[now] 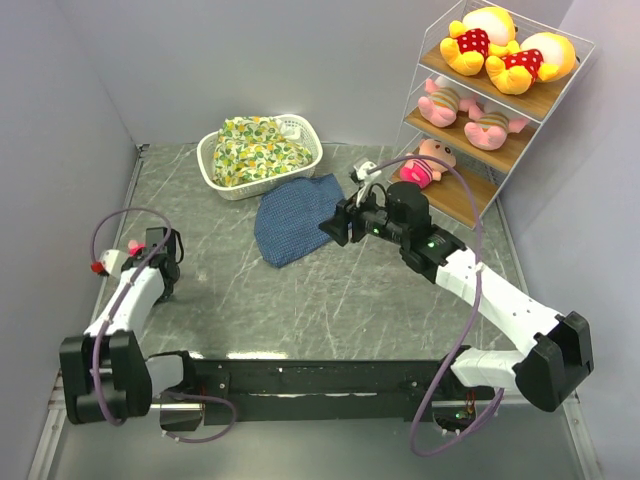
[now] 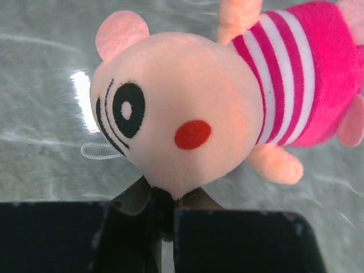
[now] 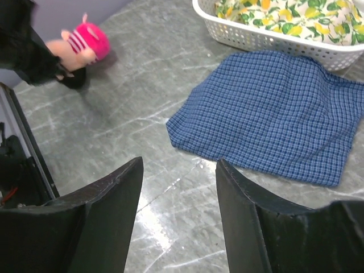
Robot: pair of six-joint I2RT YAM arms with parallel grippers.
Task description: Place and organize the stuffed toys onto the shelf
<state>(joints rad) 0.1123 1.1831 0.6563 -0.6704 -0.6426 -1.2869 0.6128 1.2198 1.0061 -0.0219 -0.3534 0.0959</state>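
Note:
The shelf (image 1: 470,205) stands at the far right. Two yellow bears (image 1: 505,50) lie on its top board, two pink striped piglets (image 1: 470,115) on the middle board, and one doll in pink striped clothes on the bottom board. My left gripper (image 1: 155,255) is at the left side of the table, shut on the second doll in pink striped clothes and pinching the lower edge of its head (image 2: 165,196). This doll also shows in the right wrist view (image 3: 79,42). My right gripper (image 1: 335,228) is open and empty (image 3: 179,165), over the table beside the blue cloth.
A blue checked cloth (image 1: 295,215) lies flat mid-table, also in the right wrist view (image 3: 273,114). A white laundry basket (image 1: 305,150) with a yellow-green floral bundle (image 1: 250,148) sits behind it. Grey walls close in on the left, back and right.

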